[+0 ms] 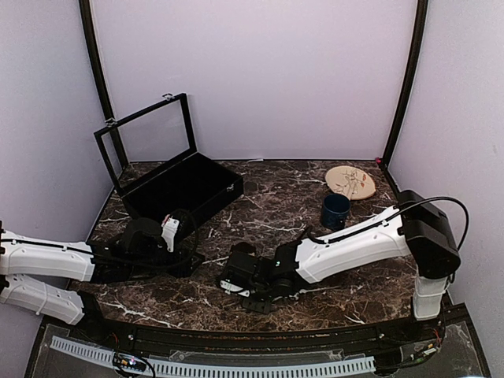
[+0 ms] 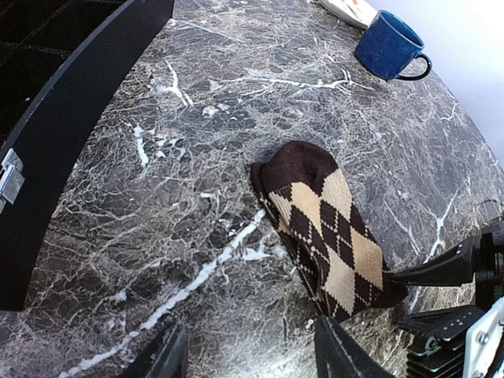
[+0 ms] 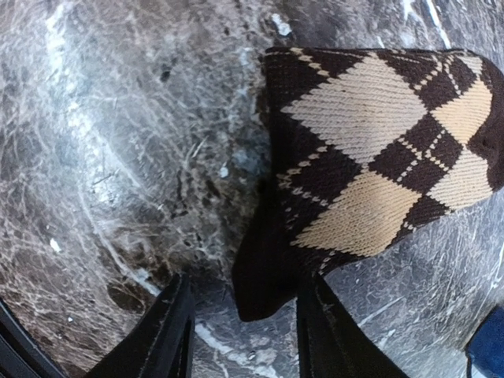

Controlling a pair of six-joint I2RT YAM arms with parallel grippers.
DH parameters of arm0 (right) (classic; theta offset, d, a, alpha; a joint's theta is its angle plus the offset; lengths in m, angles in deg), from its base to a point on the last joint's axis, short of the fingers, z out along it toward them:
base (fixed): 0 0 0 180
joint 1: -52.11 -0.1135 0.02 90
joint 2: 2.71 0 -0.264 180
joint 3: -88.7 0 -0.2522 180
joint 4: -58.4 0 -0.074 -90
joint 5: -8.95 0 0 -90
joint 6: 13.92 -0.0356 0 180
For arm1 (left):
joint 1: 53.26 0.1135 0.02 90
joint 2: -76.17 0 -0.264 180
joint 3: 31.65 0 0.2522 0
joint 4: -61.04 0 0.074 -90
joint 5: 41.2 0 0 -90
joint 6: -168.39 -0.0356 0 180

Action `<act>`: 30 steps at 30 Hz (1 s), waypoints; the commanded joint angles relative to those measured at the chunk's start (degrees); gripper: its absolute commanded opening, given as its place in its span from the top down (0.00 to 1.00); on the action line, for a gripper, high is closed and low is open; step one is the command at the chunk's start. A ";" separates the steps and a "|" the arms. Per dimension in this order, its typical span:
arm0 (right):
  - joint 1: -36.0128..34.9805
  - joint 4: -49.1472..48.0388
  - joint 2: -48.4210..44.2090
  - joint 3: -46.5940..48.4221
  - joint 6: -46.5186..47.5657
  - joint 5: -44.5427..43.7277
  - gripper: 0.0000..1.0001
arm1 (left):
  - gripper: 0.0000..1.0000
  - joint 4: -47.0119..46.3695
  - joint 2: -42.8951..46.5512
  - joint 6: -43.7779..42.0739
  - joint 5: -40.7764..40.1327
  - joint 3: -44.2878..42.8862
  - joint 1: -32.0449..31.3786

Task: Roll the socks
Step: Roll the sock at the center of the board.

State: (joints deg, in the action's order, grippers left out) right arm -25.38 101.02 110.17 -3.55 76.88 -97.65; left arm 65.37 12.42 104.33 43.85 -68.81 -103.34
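Note:
A black sock with tan-and-brown argyle diamonds [image 2: 331,228] lies flat on the marble table, its rounded dark end towards the far side in the left wrist view. My right gripper [image 3: 248,335] is open and low over the table. The sock's [image 3: 370,142] dark tip lies between its fingers, close to the right one [image 3: 327,331], with a gap on the left side. My left gripper [image 2: 252,358] stands open over bare marble just left of the sock, holding nothing. From the top view only the right [image 1: 230,277] gripper is at the front middle, mostly hiding the sock.
A dark blue mug [image 1: 335,211] stands at the back right, with a round tan plate [image 1: 350,183] behind it. An open black case [image 1: 181,189] with a glass lid sits at the back left; its wall [image 2: 71,134] is close to my left gripper.

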 commanded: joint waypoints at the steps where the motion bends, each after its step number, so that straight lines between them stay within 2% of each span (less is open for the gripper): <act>1: 1.31 1.37 1.79 0.97 1.00 3.07 0.62 | 0.43 -1.36 -0.56 -0.09 0.13 0.87 -0.10; 16: 4.90 0.09 1.37 -0.80 0.90 10.00 0.92 | 0.43 -0.67 -1.38 -0.09 -0.40 1.08 -0.01; 23: 7.33 -0.61 -0.01 -0.50 -0.03 17.65 0.99 | 0.41 -1.51 -1.34 -1.75 1.18 1.25 -0.01; 30: 11.25 0.49 -1.22 1.08 -0.77 28.16 1.00 | 0.36 -3.19 -1.03 -3.55 4.55 1.86 -0.02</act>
State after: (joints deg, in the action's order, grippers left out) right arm -16.13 100.52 110.23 -3.00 77.16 -77.09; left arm 63.95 11.02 102.66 45.60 -68.02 -103.34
